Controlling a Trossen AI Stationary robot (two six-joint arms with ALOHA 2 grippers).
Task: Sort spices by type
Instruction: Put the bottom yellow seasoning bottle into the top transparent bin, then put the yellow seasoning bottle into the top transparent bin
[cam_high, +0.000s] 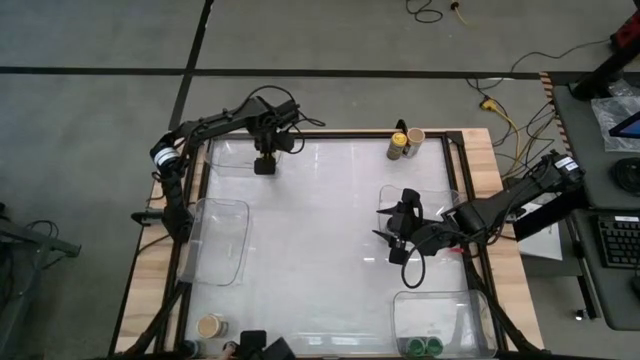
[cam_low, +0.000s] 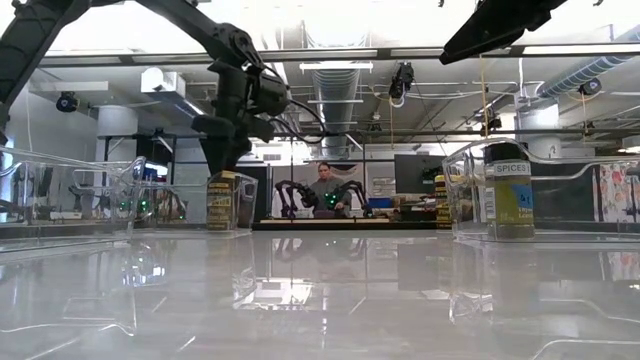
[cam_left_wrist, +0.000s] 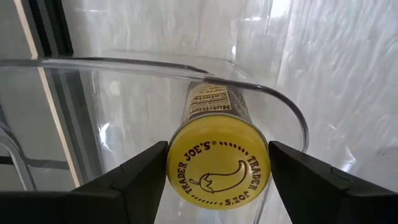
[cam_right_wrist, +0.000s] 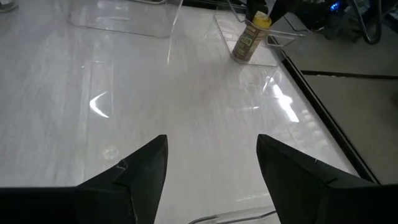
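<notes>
- We see the left pincer (cam_left_wrist: 217, 186) spread around a yellow-lidded spice jar (cam_left_wrist: 217, 165), its fingers just beside the lid, inside a clear tray (cam_high: 232, 158) at the tabletop's (cam_high: 320, 230) far left corner.
- The right pincer (cam_right_wrist: 211, 168) hangs spread and empty above the tabletop's right side.

Four cameras cover one table (cam_high: 330, 240). The high camera hangs overhead and looks straight down on the whole tabletop and both arms. The low camera sits at tabletop height, facing level across the glossy surface into the room behind. The left wrist camera looks down, very close, on a yellow-lidded spice jar (cam_left_wrist: 217, 165) inside a clear tray (cam_left_wrist: 124, 124). The right wrist camera looks across the table from farther off and shares that same jar (cam_right_wrist: 250, 36) with the left wrist, high (cam_high: 265, 163) and low views (cam_low: 220, 200).
</notes>
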